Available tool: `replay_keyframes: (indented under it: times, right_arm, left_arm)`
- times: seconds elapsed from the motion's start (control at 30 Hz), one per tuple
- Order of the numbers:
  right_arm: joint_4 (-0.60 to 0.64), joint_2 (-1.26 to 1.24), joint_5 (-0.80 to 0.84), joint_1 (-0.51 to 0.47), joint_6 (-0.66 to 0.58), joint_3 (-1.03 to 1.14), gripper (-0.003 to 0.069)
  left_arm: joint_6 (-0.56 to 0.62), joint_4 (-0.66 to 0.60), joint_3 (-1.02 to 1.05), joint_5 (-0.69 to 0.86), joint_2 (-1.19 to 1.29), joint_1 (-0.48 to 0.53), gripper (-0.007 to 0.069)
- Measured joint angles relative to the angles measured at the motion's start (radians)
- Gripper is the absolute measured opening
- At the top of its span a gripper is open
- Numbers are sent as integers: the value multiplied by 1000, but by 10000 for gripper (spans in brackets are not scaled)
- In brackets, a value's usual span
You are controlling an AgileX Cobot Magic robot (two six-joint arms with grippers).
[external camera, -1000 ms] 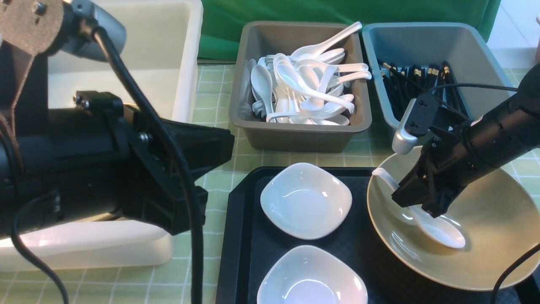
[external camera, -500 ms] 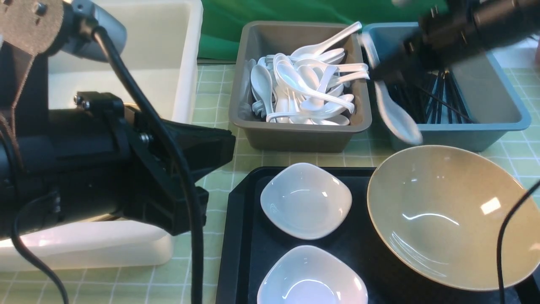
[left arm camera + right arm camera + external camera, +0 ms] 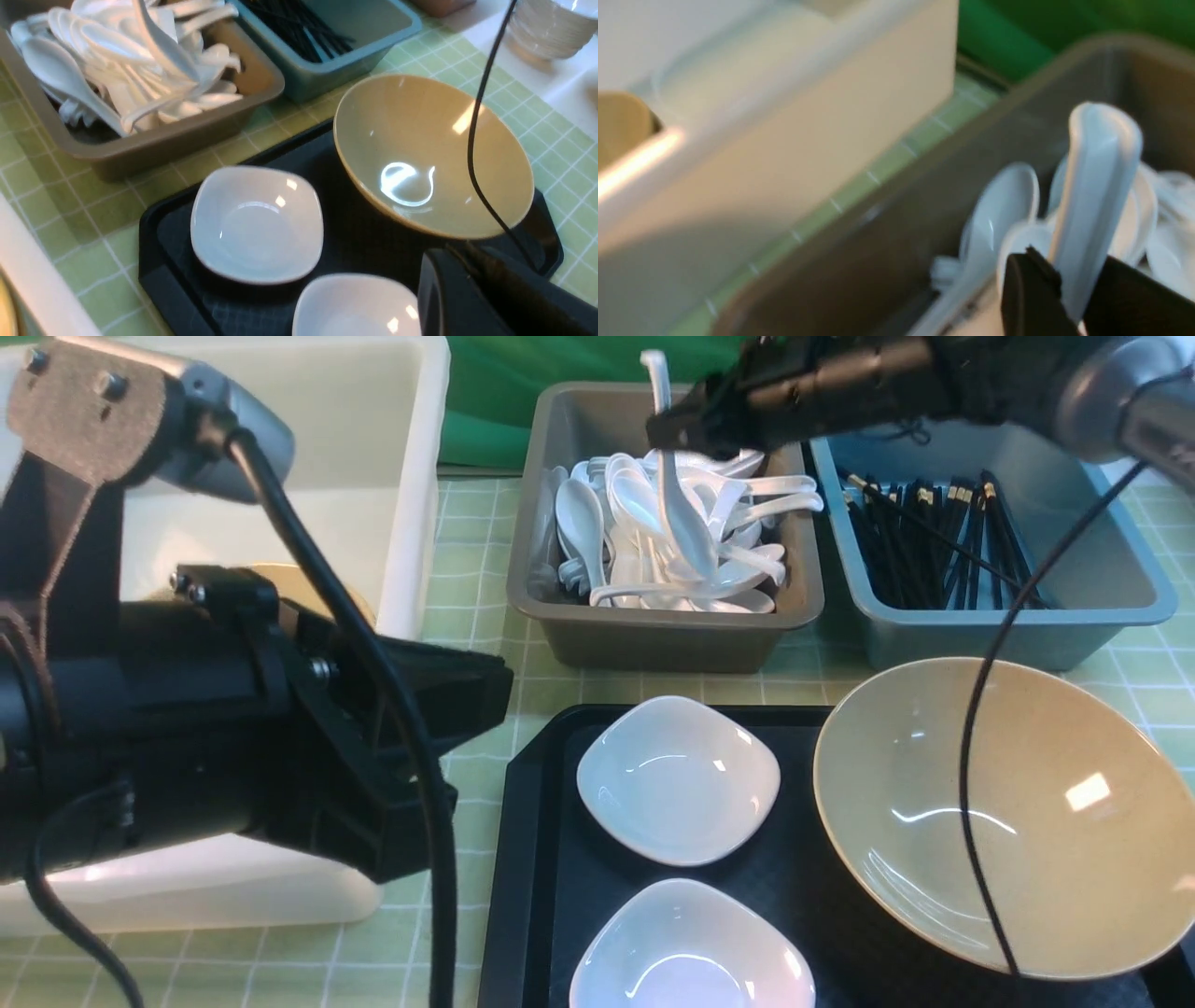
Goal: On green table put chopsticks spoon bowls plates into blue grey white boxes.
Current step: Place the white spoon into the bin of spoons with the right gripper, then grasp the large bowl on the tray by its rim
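spoon (image 3: 674, 511) moved over grey box (image 3: 653, 639) | glossy white, handle up

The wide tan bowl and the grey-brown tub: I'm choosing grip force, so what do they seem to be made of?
The wide, shallow tan-olive round bowl looks like glazed ceramic, possibly melamine: hard and glossy, with crisp light reflections. The grey-brown rectangular tub looks like moulded plastic: dull satin surface, even colour, rounded rim.
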Motion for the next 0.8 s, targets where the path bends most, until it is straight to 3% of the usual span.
replay_keyframes:
  times: [0.07,0.17,0.3,0.57,0.8]
  right_arm:
    - [-59,0,15,0,36,-1,238]
    - [-182,-32,81,-5,109,5,364]
    - [-204,-127,103,-10,120,68,443]
    - [-215,-499,167,-15,121,350,467]
    - [-331,-852,232,-15,179,570,467]
  left_arm:
    - [-4,-1,0,20,0,0,-1]
    - [-4,-3,0,93,0,0,-1]
    - [-4,2,0,120,0,0,-1]
    - [-4,8,0,77,35,0,0]
    - [-4,-21,0,72,147,0,0]
